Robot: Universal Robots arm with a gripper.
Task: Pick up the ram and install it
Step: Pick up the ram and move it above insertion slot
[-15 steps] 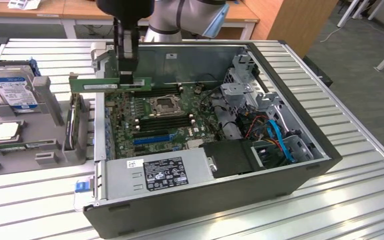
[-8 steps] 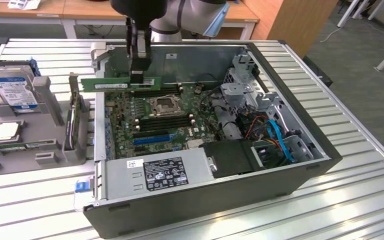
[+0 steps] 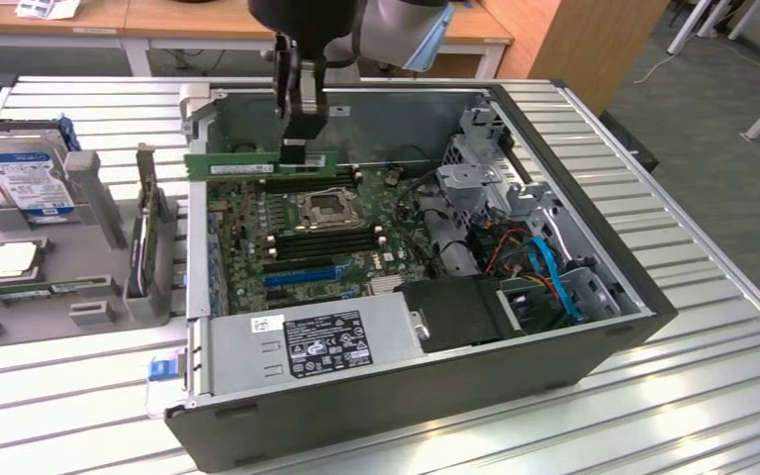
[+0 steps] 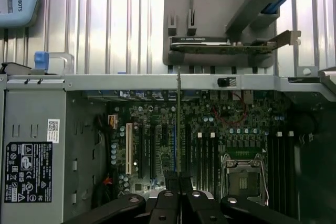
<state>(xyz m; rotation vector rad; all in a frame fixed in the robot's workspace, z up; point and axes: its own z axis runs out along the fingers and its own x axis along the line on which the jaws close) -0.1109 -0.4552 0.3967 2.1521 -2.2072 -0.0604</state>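
Note:
The ram (image 3: 241,165) is a long green stick held level and on edge above the far part of the motherboard (image 3: 353,213) inside the open computer case (image 3: 617,297). My gripper (image 3: 296,150) comes down from above and is shut on the ram near one end. In the wrist view the ram (image 4: 178,124) appears edge-on as a thin line running out from my gripper (image 4: 179,182), over the motherboard (image 4: 236,129). Black memory slots (image 3: 321,237) lie just past the processor socket (image 3: 324,206), below the ram.
A power supply (image 3: 314,341) fills the case's near corner; drive cages and cables (image 3: 538,257) crowd the exterior view's right. Outside, on the exterior view's left, a grey fixture (image 3: 83,312) holds a hard drive (image 3: 17,178) and a dark expansion card (image 3: 146,233). A blue slot (image 3: 304,277) sits on the board.

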